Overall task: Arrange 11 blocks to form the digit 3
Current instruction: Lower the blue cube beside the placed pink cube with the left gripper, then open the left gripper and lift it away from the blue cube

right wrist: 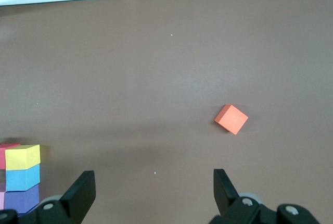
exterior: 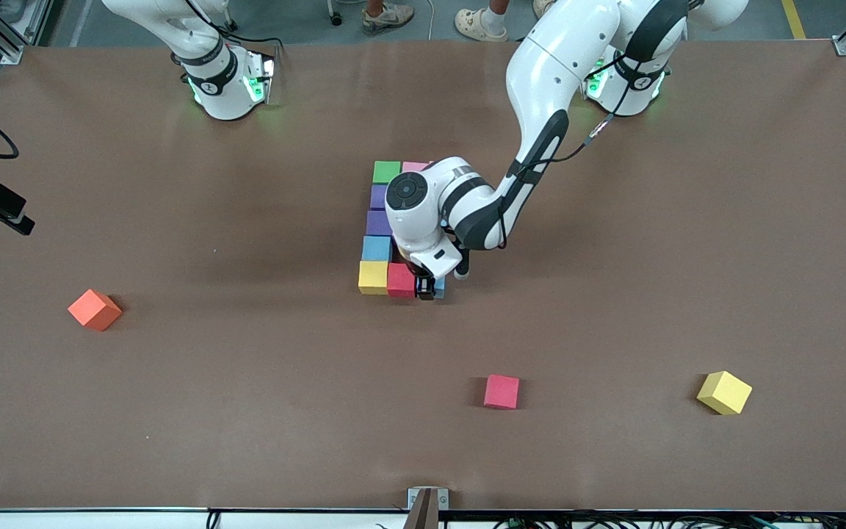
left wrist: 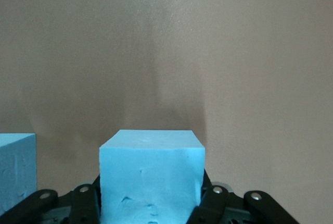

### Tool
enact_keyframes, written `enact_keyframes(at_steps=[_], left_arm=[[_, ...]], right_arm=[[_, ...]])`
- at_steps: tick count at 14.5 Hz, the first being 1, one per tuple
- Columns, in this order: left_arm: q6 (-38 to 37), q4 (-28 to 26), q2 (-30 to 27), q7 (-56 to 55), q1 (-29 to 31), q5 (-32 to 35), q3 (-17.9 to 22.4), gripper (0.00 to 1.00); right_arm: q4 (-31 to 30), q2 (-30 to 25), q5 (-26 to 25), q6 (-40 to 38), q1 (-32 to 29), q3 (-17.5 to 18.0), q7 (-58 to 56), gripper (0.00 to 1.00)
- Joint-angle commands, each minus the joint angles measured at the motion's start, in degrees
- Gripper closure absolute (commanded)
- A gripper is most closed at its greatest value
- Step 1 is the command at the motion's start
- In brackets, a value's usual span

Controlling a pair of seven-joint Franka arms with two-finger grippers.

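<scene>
Left gripper: your left gripper is low at the near end of the block figure, and its jaws are clamped on a light blue foam cube.
Held cube: it sits right beside the red foam cube in the bottom row. You cannot tell if it rests on the bench yet.
Block figure: look at the middle of the brown bench. A green foam cube is at the top, with a pink foam cube touching it. Below the green one come two purple foam cubes, then another light blue foam cube, then a yellow foam cube. The arm hides the rest.
Right gripper: your right gripper waits up in the air over the bench, near its base, with its jaws wide apart and nothing in them.
Loose cubes: an orange foam cube lies toward the right arm's end. A second red foam cube and a second yellow foam cube lie nearer the front camera.
</scene>
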Motion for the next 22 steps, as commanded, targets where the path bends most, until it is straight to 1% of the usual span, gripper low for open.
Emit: enact_keyframes(at_steps=[1, 3, 4, 5, 6, 7, 8, 10, 12, 14, 15, 18, 20, 22], left_arm=[[2.1, 1.2, 2.0, 0.1, -0.7, 0.9, 0.4, 0.95], [2.0, 1.2, 1.9, 0.0, -0.9, 0.9, 0.4, 0.95], [2.1, 1.1, 1.9, 0.1, -0.9, 0.9, 0.4, 0.92], [2.1, 1.1, 2.0, 0.2, -0.8, 0.9, 0.4, 0.76], [2.1, 1.1, 1.9, 0.3, -0.7, 0.9, 0.4, 0.36], [2.1, 1.1, 1.7, 0.4, -0.7, 1.0, 0.4, 0.02], [2.0, 1.1, 1.1, 0.5, -0.5, 1.0, 0.4, 0.0], [1.2, 1.1, -1.0, 0.6, -0.3, 0.9, 0.4, 0.0], [-2.7, 1.2, -4.6, 1.3, 0.1, 0.9, 0.3, 0.0], [-5.4, 0.9, -8.6, 6.1, 2.0, 1.2, 0.2, 0.0], [-7.9, 0.6, -11.2, 11.3, 2.7, 0.9, 0.3, 0.0], [-16.1, -0.2, -17.3, 30.6, 9.8, 0.6, -0.1, 0.0], [-17.3, -3.6, -22.0, 43.3, 16.2, 0.8, -0.1, 0.0], [-17.4, -4.6, -25.9, 54.6, 22.3, 0.2, -0.5, 0.0]], right_arm=[[0.0, -0.1, -0.9, -0.1, -0.5, 0.7, 0.3, 0.0], [0.0, -0.1, -0.9, 0.0, -0.5, 0.7, 0.2, 0.0], [0.0, -0.1, -0.9, 0.0, -0.5, 0.7, 0.3, 0.0], [0.0, -0.1, -0.9, 0.0, -0.5, 0.7, 0.3, 0.0], [0.0, -0.1, -0.9, 0.0, -0.5, 0.7, 0.2, 0.0], [0.0, -0.1, -0.9, 0.0, -0.5, 0.7, 0.2, 0.0], [0.0, -0.1, -0.9, 0.0, -0.5, 0.7, 0.3, 0.0], [0.0, -0.1, -0.9, 0.0, -0.4, 0.7, 0.3, 0.0], [0.0, -0.1, -0.9, 0.0, -0.4, 0.7, 0.3, 0.0], [0.0, -0.1, -0.9, 0.0, -0.4, 0.7, 0.3, 0.0], [0.0, -0.1, -0.9, 0.0, -0.4, 0.7, 0.3, 0.0], [0.0, -0.1, -0.9, 0.0, -0.5, 0.7, 0.3, 0.0], [0.0, -0.1, -0.9, 0.0, -0.5, 0.7, 0.3, 0.0], [-0.1, -0.1, -0.9, -0.1, -0.5, 0.7, 0.3, 0.0]])
